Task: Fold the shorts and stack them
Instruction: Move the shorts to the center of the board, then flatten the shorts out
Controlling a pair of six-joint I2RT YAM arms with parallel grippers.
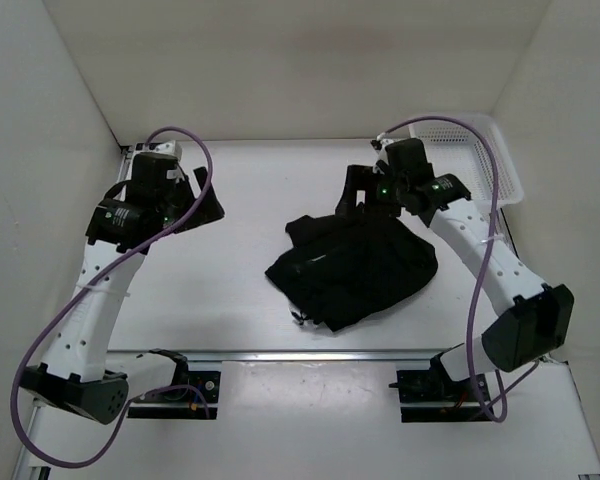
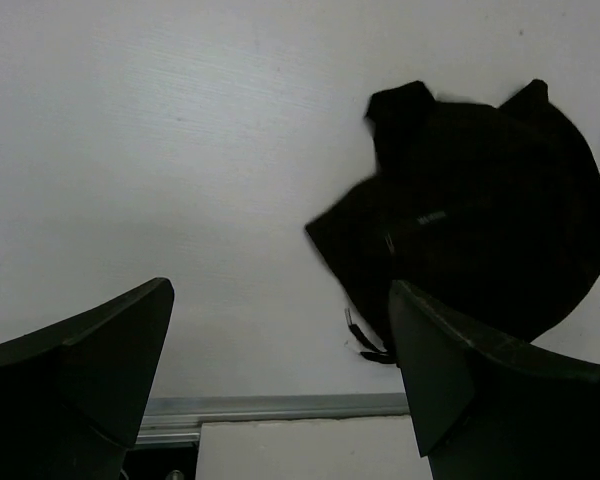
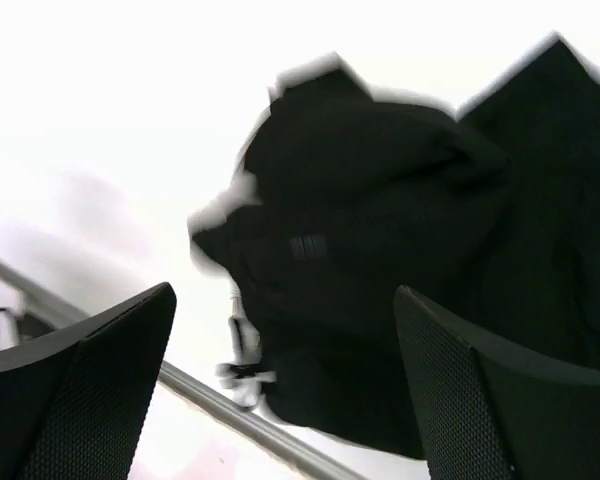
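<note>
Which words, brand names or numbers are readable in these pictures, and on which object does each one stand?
No text is readable in any view.
Pale label mark on the black shorts: too small and blurred to read, also in the right wrist view.
Faint pale marks on the black housing of the left arm: too small to read.

We see white matte table [image 1: 240, 290]. Black shorts [image 1: 355, 268] lie on it, crumpled in one heap, right of centre, somewhat nearer near edge than far edge. We note small pale label [image 2: 432, 216] on fabric and drawstring end [image 2: 365, 345] trailing onto table toward near edge. White mesh basket [image 1: 500, 160] sits in far right corner, apart from shorts. Metal rail [image 1: 310, 354] runs along near edge.
</note>
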